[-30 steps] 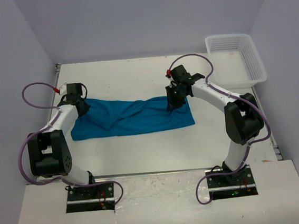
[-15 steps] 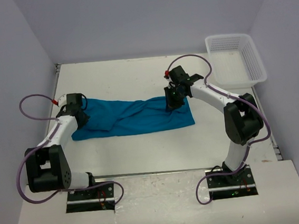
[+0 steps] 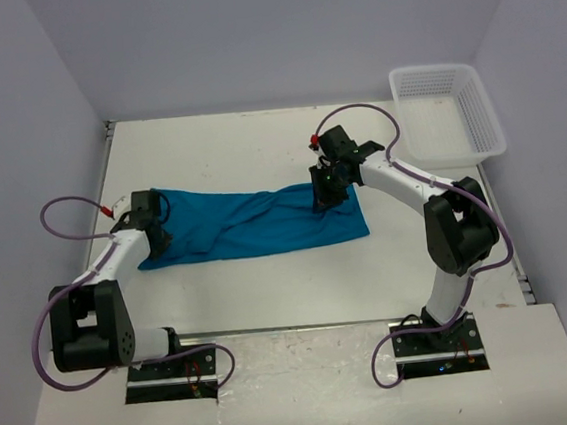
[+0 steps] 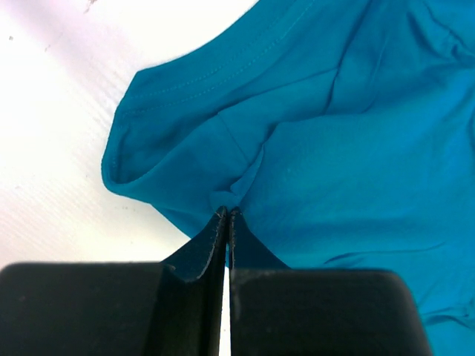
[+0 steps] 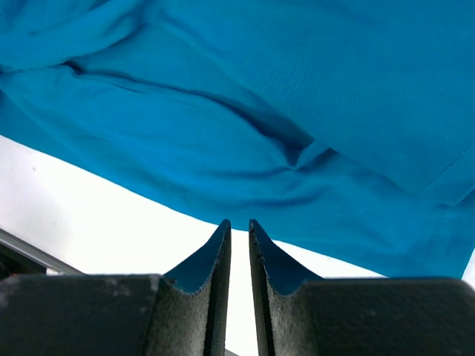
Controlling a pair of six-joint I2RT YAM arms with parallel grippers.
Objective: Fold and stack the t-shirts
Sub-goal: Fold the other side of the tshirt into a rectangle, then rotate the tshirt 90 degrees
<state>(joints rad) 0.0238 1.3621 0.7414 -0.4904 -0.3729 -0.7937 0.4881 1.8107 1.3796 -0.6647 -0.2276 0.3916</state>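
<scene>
Teal t-shirt [image 3: 255, 225] lies as one long rumpled band on the bench [image 3: 271, 294], stretched between the two claws — not a neat packet yet.

Left claw [image 4: 227, 215] is pressed together, with a small pucker of cloth caught at its tips. A hemmed, open-looking edge of the shirt sits just ahead and to the left of the tips. The main spread of cloth lies ahead and to the right.

Right claw [image 5: 239, 222] stands narrowly apart. Bare bench shows through the slit and nothing is seen between the fingers. The shirt's edge runs just ahead of its tips, with a deep crease further ahead.

Step in hand, as I judge it: flatten the band before the next fold.
- Left claw should open now and let the cloth go.
- Its pinch looks thin, so a slow pull is safer — a jerk could slip it out.
- Right claw probably needs to move forward onto the edge ahead of it and close on the cloth.
</scene>
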